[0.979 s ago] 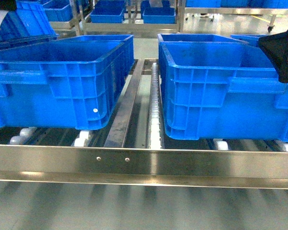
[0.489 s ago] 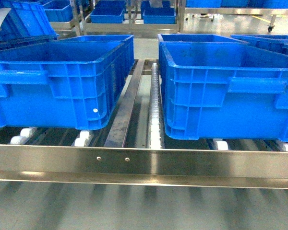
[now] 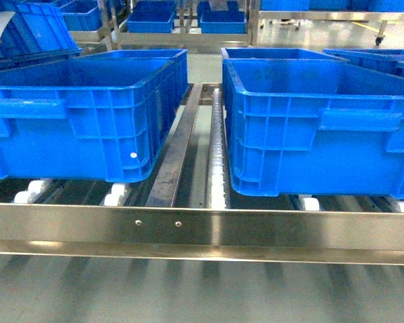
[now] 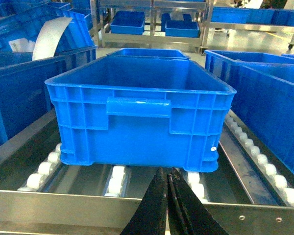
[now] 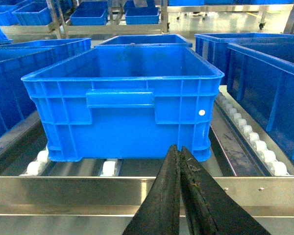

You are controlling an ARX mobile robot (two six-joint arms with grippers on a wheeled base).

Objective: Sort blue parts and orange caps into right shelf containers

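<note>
Nearest, at the bottom of each wrist view, the left gripper (image 4: 169, 183) and the right gripper (image 5: 180, 161) are pinched tight with nothing between the tips. Both hang low, just in front of the shelf (image 3: 202, 229) and its shiny front rail.

A second ago a dark arm showed at the upper right of the head view, over the right crate. Now it is gone. Both grippers were wide open then and have only just closed.

Behind the rail, the right shelf containers (image 3: 310, 128) sit on white rollers (image 3: 217, 168). Their long sides run away from the camera, with the short handle ends facing the robot.

No blue parts or orange caps show in any view
</note>
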